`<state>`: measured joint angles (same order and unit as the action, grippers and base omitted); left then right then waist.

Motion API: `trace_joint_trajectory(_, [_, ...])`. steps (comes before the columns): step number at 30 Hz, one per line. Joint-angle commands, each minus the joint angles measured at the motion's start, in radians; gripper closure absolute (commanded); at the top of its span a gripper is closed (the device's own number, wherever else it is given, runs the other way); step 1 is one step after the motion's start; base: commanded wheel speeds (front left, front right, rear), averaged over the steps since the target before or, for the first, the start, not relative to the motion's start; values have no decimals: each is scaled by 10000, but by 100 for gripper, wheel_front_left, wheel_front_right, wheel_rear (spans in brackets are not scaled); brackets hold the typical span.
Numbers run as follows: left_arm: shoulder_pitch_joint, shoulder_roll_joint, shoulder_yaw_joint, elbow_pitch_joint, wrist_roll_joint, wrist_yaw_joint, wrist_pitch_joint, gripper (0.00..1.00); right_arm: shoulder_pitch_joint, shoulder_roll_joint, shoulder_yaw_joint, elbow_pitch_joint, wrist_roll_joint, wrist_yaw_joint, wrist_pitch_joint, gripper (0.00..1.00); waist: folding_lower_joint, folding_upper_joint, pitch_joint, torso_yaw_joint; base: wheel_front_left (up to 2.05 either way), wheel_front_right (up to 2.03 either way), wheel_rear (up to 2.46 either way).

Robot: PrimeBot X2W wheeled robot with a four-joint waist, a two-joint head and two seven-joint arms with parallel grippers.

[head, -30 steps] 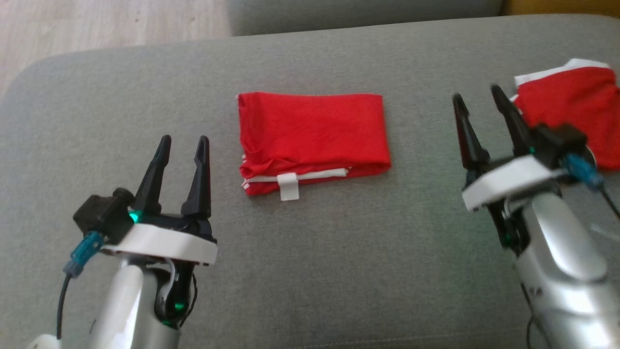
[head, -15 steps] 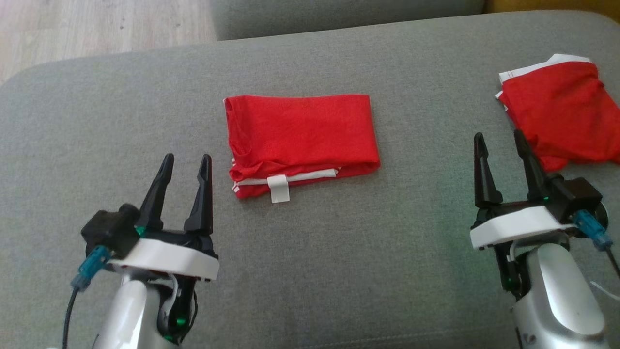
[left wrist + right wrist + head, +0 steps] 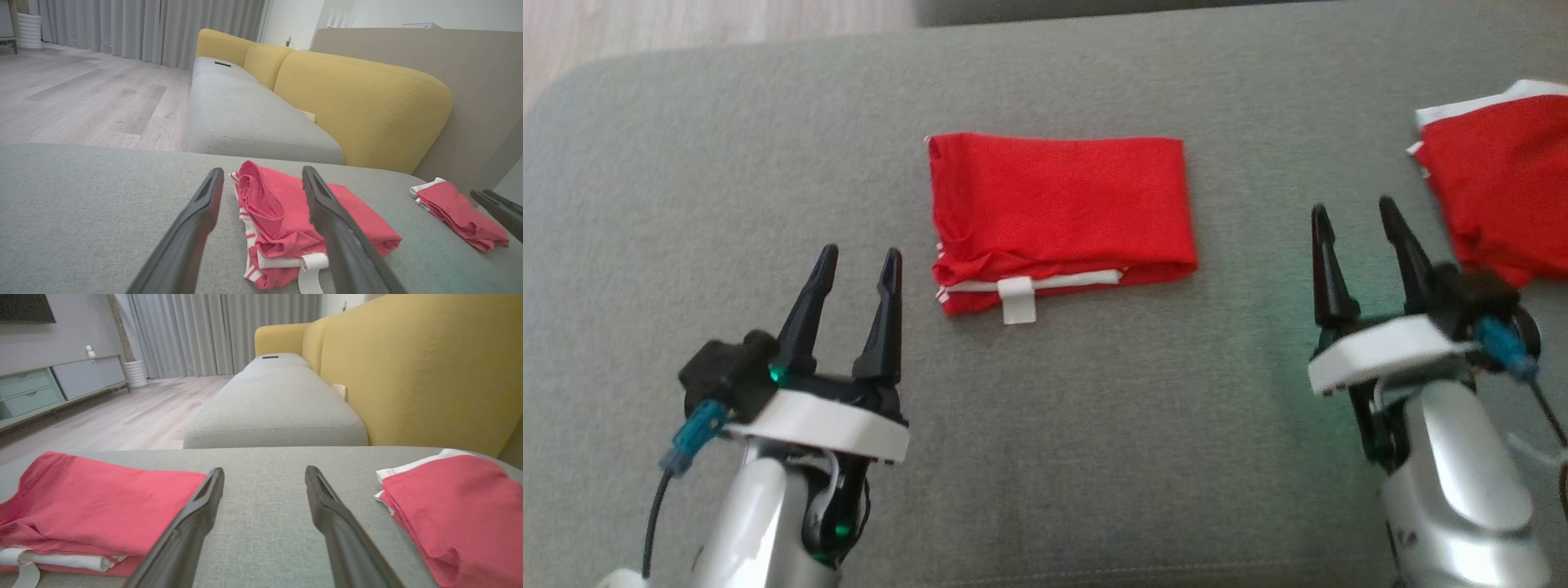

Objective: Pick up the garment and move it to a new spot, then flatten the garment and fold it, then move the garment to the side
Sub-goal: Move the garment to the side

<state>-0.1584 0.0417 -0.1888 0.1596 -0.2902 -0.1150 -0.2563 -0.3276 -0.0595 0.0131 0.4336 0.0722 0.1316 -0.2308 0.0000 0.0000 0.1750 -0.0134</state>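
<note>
At the lower left of the head view the left gripper [image 3: 860, 253] hovers over the cushion [image 3: 686, 163], jaws wide apart, holding and touching nothing. At the lower right the right gripper [image 3: 1352, 208] hovers likewise, wide open and empty. Both point up the frame, one to each side of the garment [image 3: 1058, 204], which reads as a ready stance for a two-handed lift. The garment lies mid-frame, folded into a neat rectangle, its white tag [image 3: 1018, 300] at the near edge. Folding looks done, so the move aside seems to remain. At the right edge, just beside the right gripper, a second garment [image 3: 1503, 188] lies folded, probably set aside there.
</note>
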Motion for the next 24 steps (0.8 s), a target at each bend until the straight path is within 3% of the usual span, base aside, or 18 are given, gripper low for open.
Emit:
trace_joint_trajectory(1, [-589, 85, 186, -379, 42, -30, -55, 0, -652, 86, 154, -111, -76, -9, 193, 0, 0, 0, 251, 254, 0, 0, 0])
trace_joint_trajectory(6, [-787, 85, -81, -351, -45, -30, -55, 0, -1343, 89, 203, 764, 153, -9, 874, 0, 0, 0, 618, 703, 0, 0, 0])
trace_joint_trajectory(12, [-916, 85, -283, -307, -123, -1, -55, 0, -2012, 91, 887, 1907, 1354, -9, 1548, 0, 0, 0, 882, 1189, 0, 0, 0])
trace_joint_trajectory(17, [-926, 85, -367, -288, -170, 13, -55, 0, -2456, 92, 1560, 2772, 2490, -9, 1962, 0, 0, 0, 1006, 1442, 0, 0, 0])
trace_joint_trajectory(24, [-1009, 85, -488, -280, -205, 38, -55, 0, -3040, 92, 1991, 4337, 2938, -9, 2529, 0, 0, 0, 1121, 1626, 0, 0, 0])
